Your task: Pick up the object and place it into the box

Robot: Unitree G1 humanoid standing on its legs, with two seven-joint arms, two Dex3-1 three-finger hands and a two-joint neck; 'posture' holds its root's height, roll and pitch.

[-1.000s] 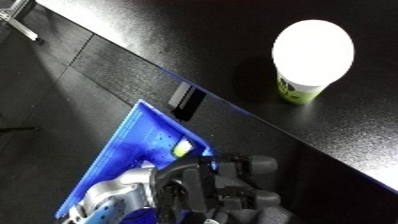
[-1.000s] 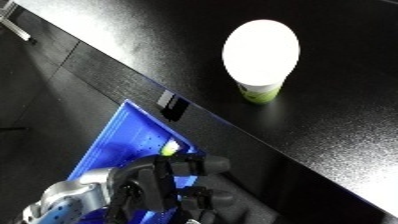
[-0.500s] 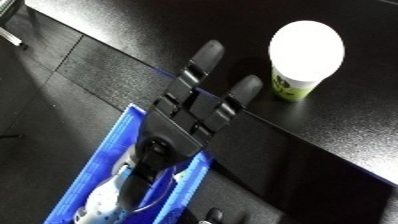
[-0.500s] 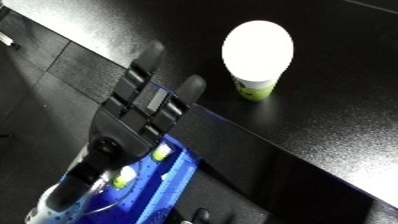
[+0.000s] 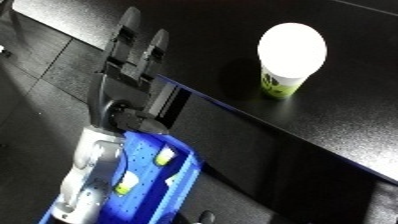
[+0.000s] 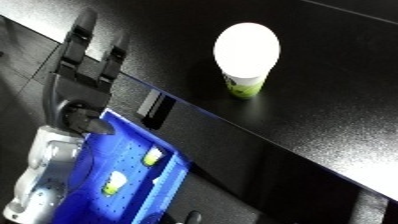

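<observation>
A paper cup (image 5: 287, 60) with a white lid and a green label stands upright on the black table (image 5: 355, 130). My left hand (image 5: 130, 75) is raised at the left, over the table's front edge, open with its fingers straight and nothing in it. It is well left of the cup and apart from it. Below it lies the blue bin (image 5: 151, 202), partly hidden by my left forearm (image 5: 89, 170). Two small white and green objects (image 5: 165, 156) (image 5: 125, 184) lie in the bin. Only a dark tip (image 5: 201, 217) at the bottom edge may belong to my right hand.
The table's front edge (image 5: 231, 107) runs diagonally from upper left to lower right, with the bin below it. Dark tiled floor (image 5: 44, 75) lies to the left. A dark bracket (image 6: 156, 107) sits under the table's edge.
My left hand has risen from low over the bin to above the table's edge, and its curled fingers have straightened. The cup has not moved.
</observation>
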